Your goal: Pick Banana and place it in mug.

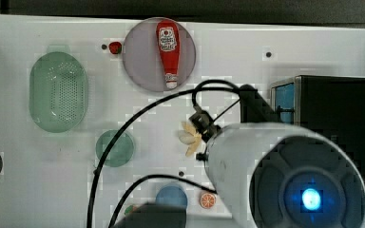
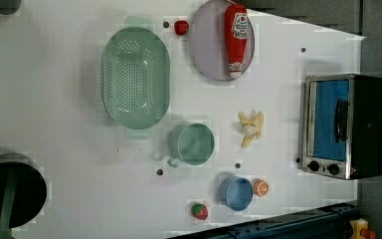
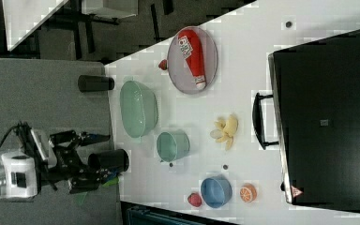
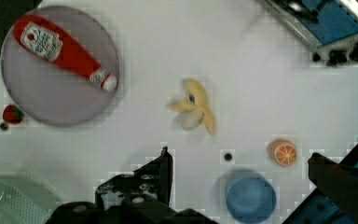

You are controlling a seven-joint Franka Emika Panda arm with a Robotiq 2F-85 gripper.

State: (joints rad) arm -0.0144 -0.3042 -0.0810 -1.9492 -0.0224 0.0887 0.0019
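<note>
arm raised high, fingers (image 4: 168, 161) spread wide, holding nothing.

Ketchup bottle (image 2: 236, 40) lying on purple plate (image 2: 205, 55), green perforated basket (image 2: 136, 77), blue cup (image 2: 236, 193) beside orange slice (image 2: 261, 187), toaster oven (image 2: 343, 127)

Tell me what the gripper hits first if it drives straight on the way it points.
The open gripper points down at the white table. Its line seems to land on the banana, though depth is unclear.

The arm (image 1: 266, 166) covers part of the banana (image 1: 190, 137) in the top view — the perforated basket (image 4: 14, 203) is cut off.
</note>
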